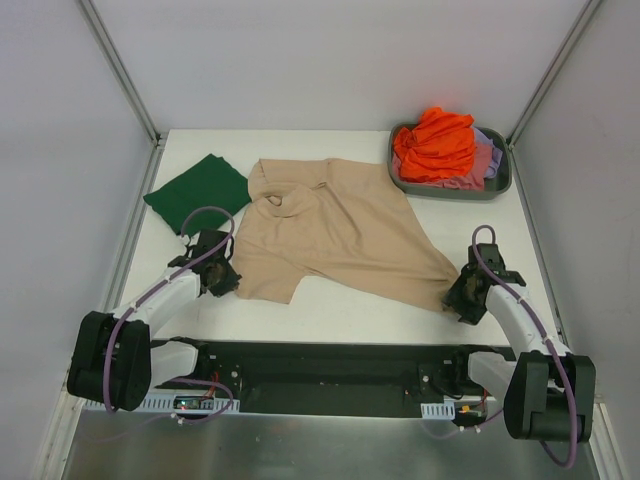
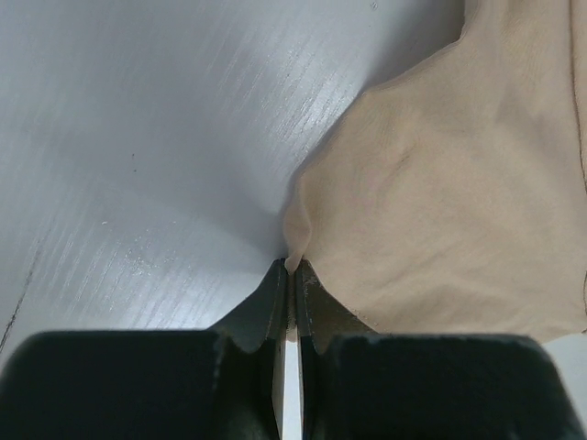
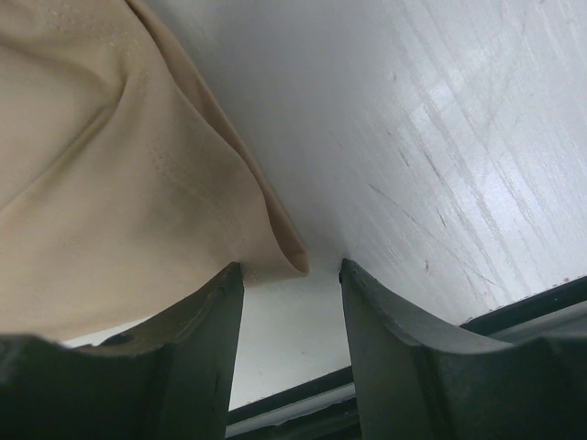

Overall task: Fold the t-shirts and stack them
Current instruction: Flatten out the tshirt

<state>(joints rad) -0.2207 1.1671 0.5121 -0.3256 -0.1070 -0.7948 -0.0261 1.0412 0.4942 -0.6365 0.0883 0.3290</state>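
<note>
A large beige t-shirt (image 1: 335, 235) lies spread and wrinkled across the middle of the table. My left gripper (image 1: 226, 281) is at its near left edge, shut on a pinch of the beige cloth (image 2: 440, 192). My right gripper (image 1: 462, 301) is at the shirt's near right corner, open, with the corner's edge (image 3: 284, 257) just at the gap between its fingers. A folded dark green t-shirt (image 1: 197, 191) lies at the far left. Orange (image 1: 436, 145), pink (image 1: 486, 158) and lavender shirts sit piled in the tub.
The grey tub (image 1: 505, 180) stands at the far right corner of the white table (image 1: 350, 305). Grey enclosure walls rise on the left, right and back. A black base rail runs along the near edge.
</note>
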